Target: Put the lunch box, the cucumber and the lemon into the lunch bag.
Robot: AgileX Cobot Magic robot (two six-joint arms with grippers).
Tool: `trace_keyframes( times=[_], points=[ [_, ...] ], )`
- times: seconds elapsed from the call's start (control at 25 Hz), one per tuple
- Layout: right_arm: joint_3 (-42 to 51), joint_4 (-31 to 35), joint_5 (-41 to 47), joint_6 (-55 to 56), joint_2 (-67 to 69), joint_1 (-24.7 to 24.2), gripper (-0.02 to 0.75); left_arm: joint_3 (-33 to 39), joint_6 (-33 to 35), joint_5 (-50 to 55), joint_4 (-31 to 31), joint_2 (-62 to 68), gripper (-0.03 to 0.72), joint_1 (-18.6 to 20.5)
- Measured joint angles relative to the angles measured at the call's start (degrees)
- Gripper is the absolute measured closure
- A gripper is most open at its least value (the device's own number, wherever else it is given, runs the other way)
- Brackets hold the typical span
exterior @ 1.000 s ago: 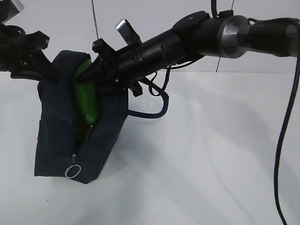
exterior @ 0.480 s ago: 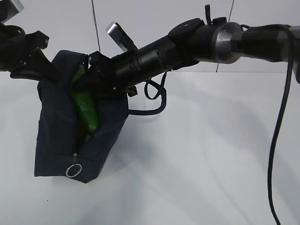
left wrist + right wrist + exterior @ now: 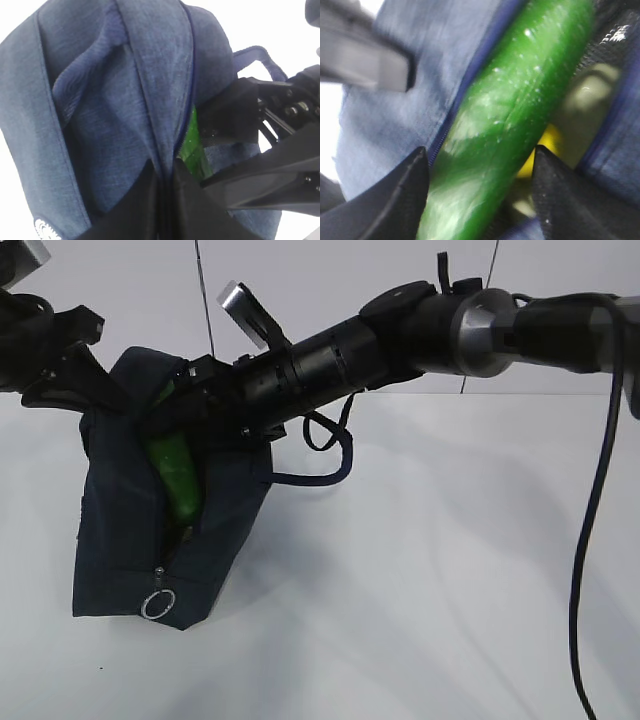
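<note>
Cucumber (image 3: pixel 172 475), glossy and dark green, stands steeply on its long axis in the mouth of the navy fabric lunch bag (image 3: pixel 120 530), lower end already past the zipper, with the lemon (image 3: pixel 547 145) showing yellow beneath. Right gripper (image 3: pixel 480 192) straddles it, black fingers apart on either side (touch unclear), while the left gripper (image 3: pixel 162 205) pinches the bag's rim.

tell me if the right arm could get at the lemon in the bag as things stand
Probably not. In the right wrist view only a sliver of the lemon shows, deep inside the lunch bag, and the cucumber lies across the opening between the right gripper and it, blocking the way down.
</note>
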Motion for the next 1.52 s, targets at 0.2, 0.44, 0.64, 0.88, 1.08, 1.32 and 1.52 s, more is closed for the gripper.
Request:
trace_keyframes(
  times=[0.2,0.44,0.64,0.88,1.08,1.32,1.52],
  points=[
    [-1.82,-6.47,2.04,-0.48,0.0,0.09,0.227,0.0,0.0,0.11,-0.1,0.0,0.68,0.0],
    [-9.47,-16.05,3.73,-0.48,0.0,0.26,0.228,0.0,0.0,0.19,-0.1,0.0,0.68,0.0],
    [-14.43,-25.07,6.19,2.16,0.0,0.26,0.228,0.0,0.0,0.19,-0.1,0.0,0.68,0.0],
    [-19.66,-35.36,8.4,10.66,0.0,0.03,0.228,0.0,0.0,0.19,-0.12,0.0,0.68,0.0],
    [-22.32,-36.08,9.9,14.63,-0.37,-0.77,0.228,0.0,0.0,0.19,-0.12,0.0,0.68,0.0],
    [-22.44,-44.01,10.56,21.08,-3.12,-0.8,0.228,0.0,0.0,0.09,0.1,0.0,0.68,0.0],
    [-22.44,-46.65,10.77,29.22,-3.41,-0.9,0.261,0.0,0.0,0.09,0.19,0.0,0.68,0.0]
  ],
)
